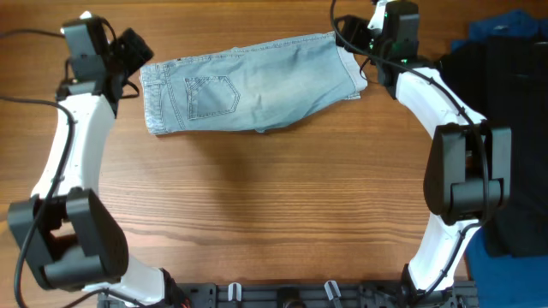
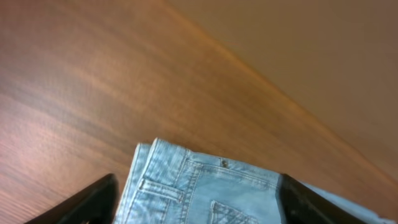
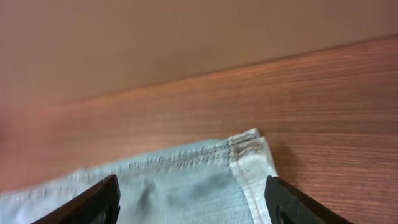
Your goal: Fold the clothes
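Denim shorts (image 1: 253,84) sit at the table's (image 1: 257,197) 12 o'clock, left gripper (image 2: 199,199) and right gripper (image 3: 193,199) both gaping over opposite ends — pinching only the top layer could botch the fold.

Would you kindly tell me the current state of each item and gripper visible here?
denim shorts: lying flat on the table, apparently folded leg over leg, one back pocket showing.
left gripper: open, over the waistband end.
right gripper: open, over the hemmed leg end.
black garment: heaped at the table's right side, not held.
dark blue cloth: partly covered by the black garment.
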